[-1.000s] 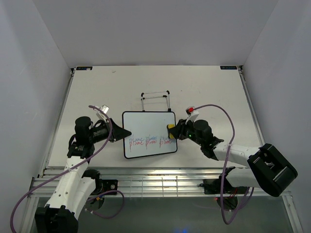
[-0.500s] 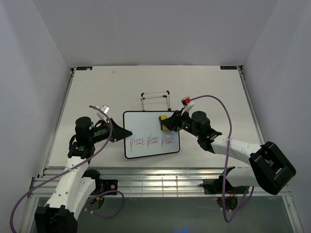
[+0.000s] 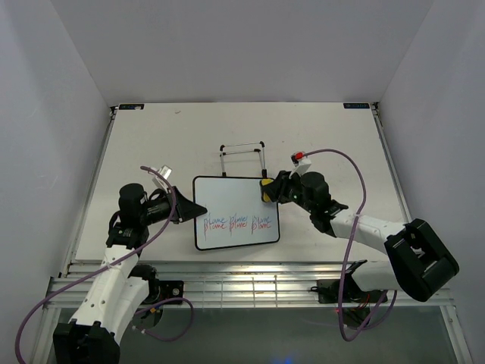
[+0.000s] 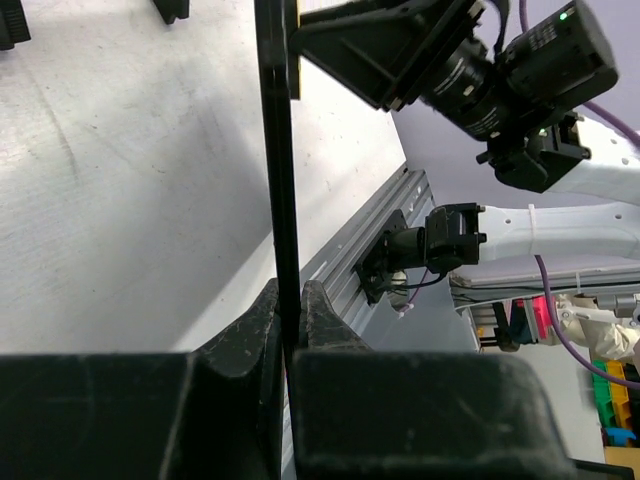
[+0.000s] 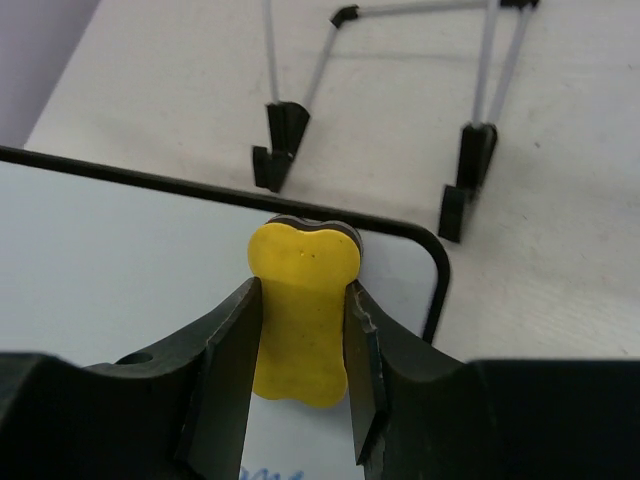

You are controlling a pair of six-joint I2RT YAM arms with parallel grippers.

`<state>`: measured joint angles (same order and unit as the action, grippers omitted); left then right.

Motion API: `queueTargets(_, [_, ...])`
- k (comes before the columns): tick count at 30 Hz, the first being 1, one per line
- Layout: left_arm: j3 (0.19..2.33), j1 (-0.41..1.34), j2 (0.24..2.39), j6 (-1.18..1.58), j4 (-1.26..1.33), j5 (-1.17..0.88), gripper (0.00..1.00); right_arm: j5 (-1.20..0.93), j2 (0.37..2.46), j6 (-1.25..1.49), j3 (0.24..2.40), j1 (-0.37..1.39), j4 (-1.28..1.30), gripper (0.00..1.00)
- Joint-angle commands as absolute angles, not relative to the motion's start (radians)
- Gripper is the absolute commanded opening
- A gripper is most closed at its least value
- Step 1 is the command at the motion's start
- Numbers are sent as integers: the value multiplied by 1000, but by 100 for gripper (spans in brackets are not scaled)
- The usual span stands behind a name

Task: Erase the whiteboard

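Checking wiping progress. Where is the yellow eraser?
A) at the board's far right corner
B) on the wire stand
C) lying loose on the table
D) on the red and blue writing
A: the right claw holds the yellow eraser at the far right corner of the whiteboard.

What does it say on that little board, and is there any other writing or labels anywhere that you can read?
"plane plane plane": red and blue handwriting in a row low on the whiteboard; it is small, so this reading is a best guess.
The two dark labels at the far corners of the table: too small to read.
The yellow sponge: no text on it.
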<state>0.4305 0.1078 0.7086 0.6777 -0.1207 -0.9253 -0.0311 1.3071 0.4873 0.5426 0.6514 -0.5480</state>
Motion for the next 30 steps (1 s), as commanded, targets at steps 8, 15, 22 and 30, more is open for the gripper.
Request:
queueTargets(8, [442, 130, 684, 692, -12, -1039, 0, -90, 1364, 448, 477, 581, -546, 34])
queueTargets(15, [436, 152, 704, 698, -8, -1016, 0, -152, 1397, 495, 557, 705, -627, 35])
queueTargets(22, [429, 178, 723, 709, 48, -999, 0, -138, 1445, 497, 679, 790, -585, 35])
queueTargets(30, [411, 179, 703, 713, 46, -991, 0, -71, 1444, 483, 598, 625, -451, 34])
